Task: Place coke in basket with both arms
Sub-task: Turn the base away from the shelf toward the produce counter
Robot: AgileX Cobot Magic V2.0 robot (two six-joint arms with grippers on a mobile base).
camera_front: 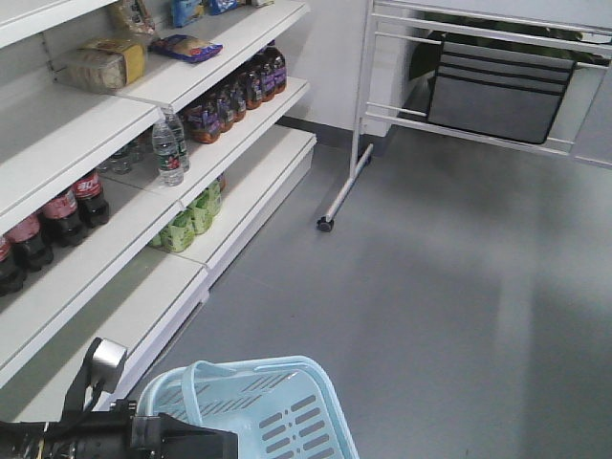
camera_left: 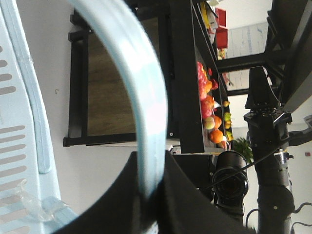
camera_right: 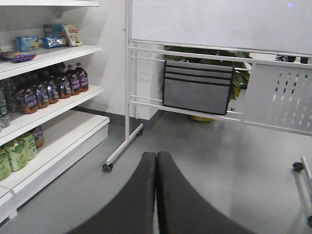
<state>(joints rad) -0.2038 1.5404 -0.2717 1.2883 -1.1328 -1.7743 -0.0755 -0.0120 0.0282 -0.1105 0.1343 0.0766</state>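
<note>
Left arm (camera_front: 57, 442): black, tubular, with thin black cables (camera_front: 81, 406) looping over it. A silver-grey block (camera_front: 107, 359) sits on a short black stalk above it. Blocky black housing (camera_front: 186, 440), flat faces, hard edges.

Left gripper (camera_left: 151, 163): two broad matte-black fingers (camera_left: 190, 209), smooth, curved outer edges, no markings visible.

Right gripper (camera_right: 156, 157): same matte-black fingers (camera_right: 183, 204), straight inner edges, flaring wide toward the base.

Left wrist view also shows a second black arm (camera_left: 265, 126): angular tapered top, boxy joint, round column below with small pale screw heads. A thin black cable (camera_left: 243, 165) runs off it. Can't tell if it's the right arm.
</note>
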